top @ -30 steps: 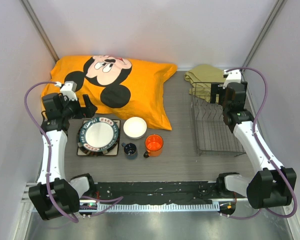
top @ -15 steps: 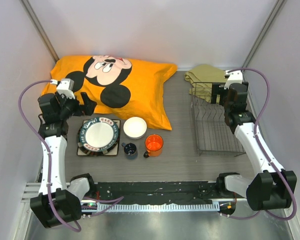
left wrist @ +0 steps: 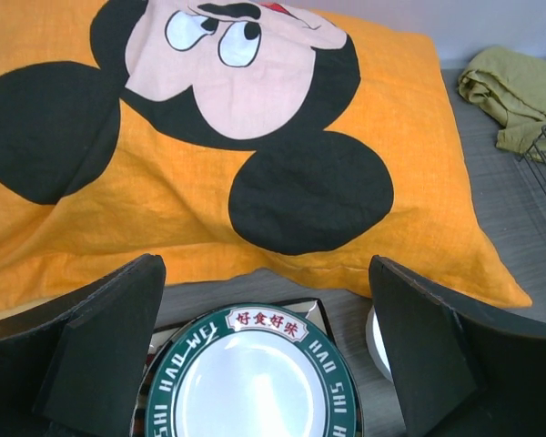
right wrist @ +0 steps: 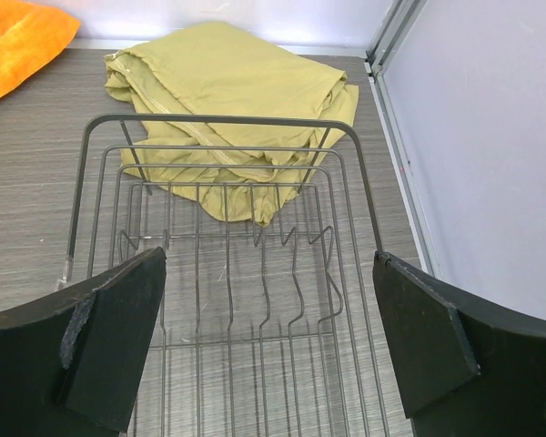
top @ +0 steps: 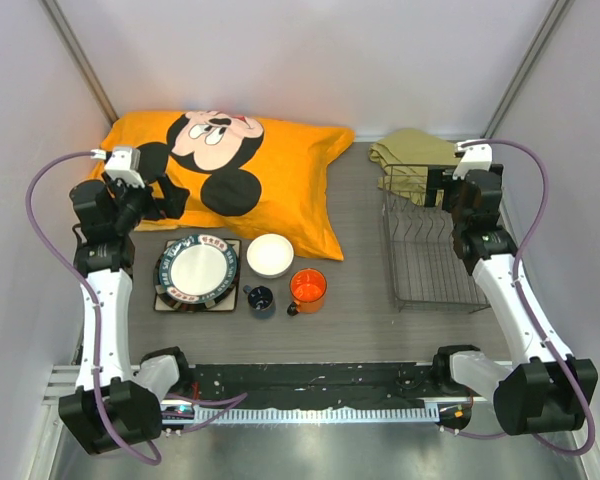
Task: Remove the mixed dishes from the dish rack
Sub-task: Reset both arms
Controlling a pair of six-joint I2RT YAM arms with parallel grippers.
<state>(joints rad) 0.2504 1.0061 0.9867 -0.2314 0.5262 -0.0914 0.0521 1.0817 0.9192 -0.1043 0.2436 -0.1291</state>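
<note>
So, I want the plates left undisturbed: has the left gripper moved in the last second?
Yes. The left gripper has backed away from the green-rimmed plate toward the Mickey Mouse pillow, jaws open.

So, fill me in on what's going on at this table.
Two robot arms are hovering over a table with a dish rack, which holds no dishes. The white plate with dark patterned rim, white bowl, orange mug and small dark-blue cup sit on the table to its left. The left gripper hangs open near the plate, the right gripper open over the rack; neither holds anything.
</note>
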